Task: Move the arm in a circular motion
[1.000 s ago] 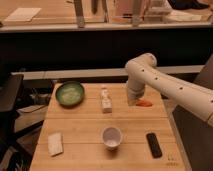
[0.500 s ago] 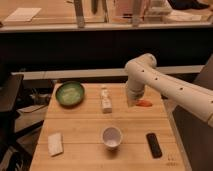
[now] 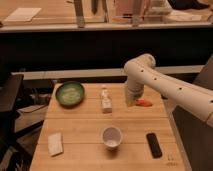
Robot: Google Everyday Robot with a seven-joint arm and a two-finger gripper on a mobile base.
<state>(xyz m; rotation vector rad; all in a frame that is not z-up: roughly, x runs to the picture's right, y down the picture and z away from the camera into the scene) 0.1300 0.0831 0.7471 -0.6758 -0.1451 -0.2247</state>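
My white arm (image 3: 165,82) reaches in from the right over the wooden table (image 3: 80,127). Its elbow bends at the top and the forearm points down. My gripper (image 3: 131,100) hangs at the arm's end, well above the table near the far right part, next to a small orange object (image 3: 144,103). It holds nothing that I can see.
A green bowl (image 3: 70,93) sits at the far left. A small white bottle (image 3: 105,99) stands mid-table. A white cup (image 3: 111,136) stands near the front. A white cloth (image 3: 55,144) lies front left. A black remote (image 3: 154,144) lies front right. A dark chair (image 3: 10,100) stands left.
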